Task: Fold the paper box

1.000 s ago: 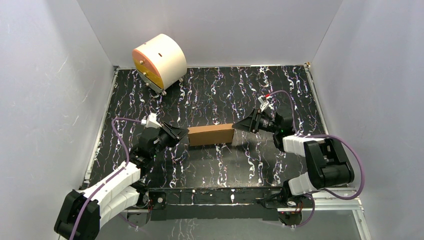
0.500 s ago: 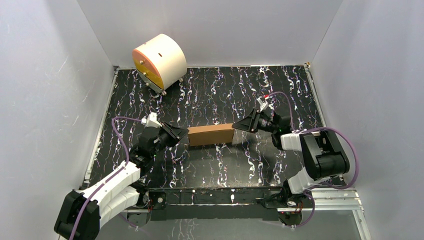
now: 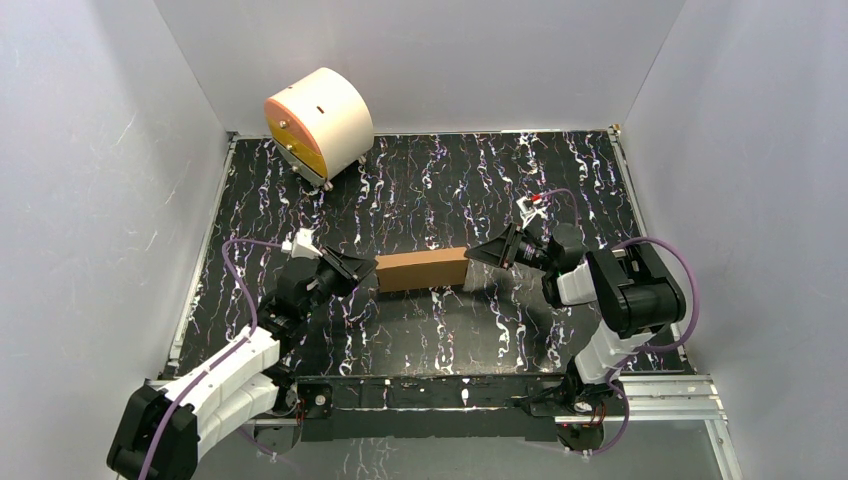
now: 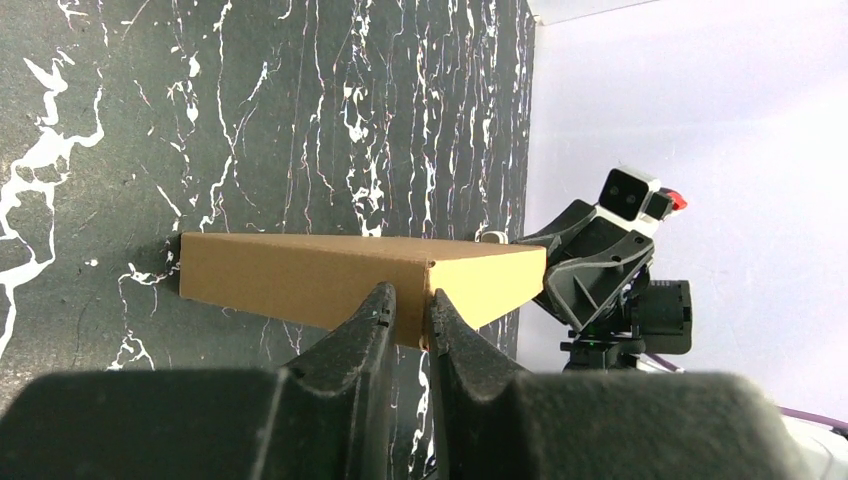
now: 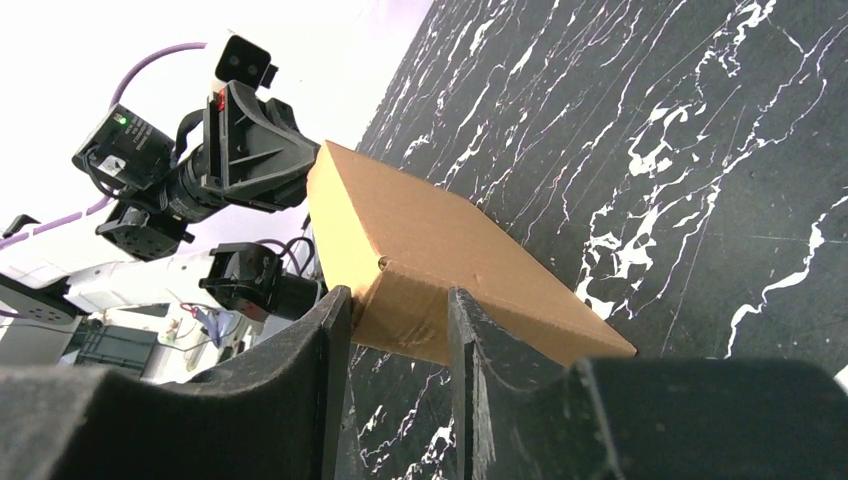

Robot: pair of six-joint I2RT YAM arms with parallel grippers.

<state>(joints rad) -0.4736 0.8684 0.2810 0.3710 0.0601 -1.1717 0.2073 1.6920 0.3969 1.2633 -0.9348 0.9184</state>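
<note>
The paper box (image 3: pixel 422 270) is a closed, flat brown cardboard box in the middle of the black marbled table (image 3: pixel 450 180). It is held between my two grippers. My left gripper (image 3: pixel 368 268) is at its left end. In the left wrist view the fingers (image 4: pixel 380 310) are nearly together, with a corner edge of the box (image 4: pixel 320 280) in the narrow gap. My right gripper (image 3: pixel 476 256) is at its right end. In the right wrist view its fingers (image 5: pixel 335 320) straddle the end of the box (image 5: pixel 450 240).
A cream cylinder with an orange face (image 3: pixel 318 125) stands at the back left corner. Grey walls close in the table on three sides. The right arm's elbow (image 3: pixel 640 290) is raised at the right. Both arm bases sit at the near edge.
The right arm's upper links have swung up and to the left, and its gripper has shifted slightly at the box end. The box and the left arm have stayed in place.
</note>
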